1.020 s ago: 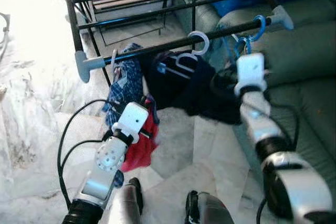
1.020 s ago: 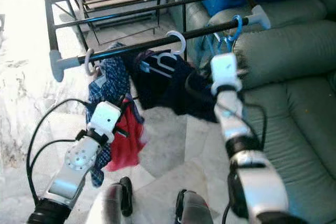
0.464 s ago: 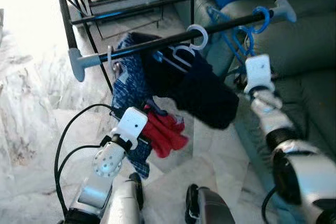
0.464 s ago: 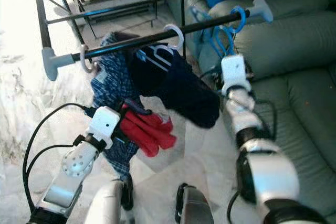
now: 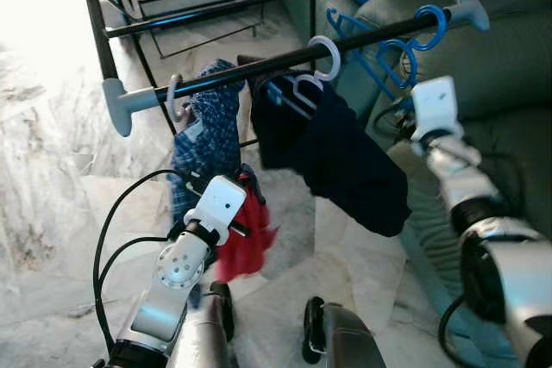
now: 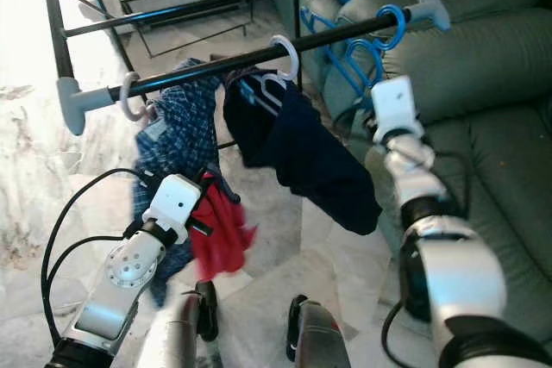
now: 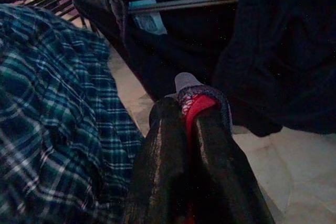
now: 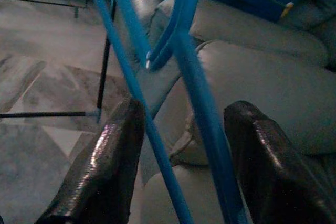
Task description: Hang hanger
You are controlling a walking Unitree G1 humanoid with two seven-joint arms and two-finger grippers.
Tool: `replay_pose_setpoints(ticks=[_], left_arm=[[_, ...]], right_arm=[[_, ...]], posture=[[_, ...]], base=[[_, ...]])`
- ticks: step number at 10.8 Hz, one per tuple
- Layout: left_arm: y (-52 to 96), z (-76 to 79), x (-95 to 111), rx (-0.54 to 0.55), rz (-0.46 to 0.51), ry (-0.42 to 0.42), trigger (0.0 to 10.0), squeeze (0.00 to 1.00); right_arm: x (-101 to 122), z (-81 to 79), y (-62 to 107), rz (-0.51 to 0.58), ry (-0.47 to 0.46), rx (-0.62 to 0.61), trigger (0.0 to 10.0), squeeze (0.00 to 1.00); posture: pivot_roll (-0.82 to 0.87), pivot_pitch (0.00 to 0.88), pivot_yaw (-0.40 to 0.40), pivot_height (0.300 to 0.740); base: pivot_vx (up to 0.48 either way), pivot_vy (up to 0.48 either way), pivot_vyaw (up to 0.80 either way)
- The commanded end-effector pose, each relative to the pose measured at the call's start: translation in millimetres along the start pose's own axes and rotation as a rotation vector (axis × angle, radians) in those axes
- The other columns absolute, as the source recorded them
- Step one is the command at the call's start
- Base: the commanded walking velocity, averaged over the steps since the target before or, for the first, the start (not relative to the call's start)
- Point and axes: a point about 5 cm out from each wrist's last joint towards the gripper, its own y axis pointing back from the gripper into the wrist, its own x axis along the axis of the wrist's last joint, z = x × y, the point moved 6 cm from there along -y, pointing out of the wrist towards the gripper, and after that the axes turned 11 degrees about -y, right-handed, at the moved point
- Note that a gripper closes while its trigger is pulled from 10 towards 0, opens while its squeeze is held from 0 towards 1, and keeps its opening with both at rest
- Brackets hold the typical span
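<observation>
- Swinging lower and further toward the sofa than half a second ago: dark navy garment [image 5: 332, 148] on the white plastic hanger [image 5: 321, 62]; red cloth [image 5: 244, 243] dropping back into a bunch below the left wrist, camera framing also shifting slightly.
- Left eye view: hanging already from the black metal rack rail [image 5: 285, 59] by its hook, blue plastic hanger [image 5: 405, 36], near the grey end cap; looking nearly done, with only letting go and pulling clear left, judging by this.
- Reaching up and forward just below that hanger, right gripper [image 8: 181, 145] on a raised arm over the grey-green sofa [image 5: 509, 66].
- Right eye view: bending low at the elbow, left arm, beside the blue checked shirt [image 6: 177, 140].
- Left wrist view: pinching red cloth between closed fingers, left gripper [image 7: 190, 121].
- Right wrist view: standing spread apart, black fingers [image 8: 102, 161], with blue hanger bars passing loosely between, not clamped.
</observation>
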Motion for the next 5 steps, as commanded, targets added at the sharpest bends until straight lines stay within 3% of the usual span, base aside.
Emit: replay_pose_setpoints(ticks=[1,5], left_arm=[[-0.1,0.5,-1.0,-0.008,-0.007,-0.014,10.0,0.0],[-2.7,3.5,4.1,0.005,0.01,-0.002,10.0,0.0]], right_arm=[[-7.4,5.5,0.4,-0.051,-0.01,0.003,0.0,0.0],[-5.3,6.3,-1.1,-0.086,0.01,0.06,0.0,0.0]], posture=[[0.09,0.295,-0.035,0.74],[0.08,0.279,-0.048,0.74]], base=[[0.0,0.0,0.0],[0.0,0.0,0.0]])
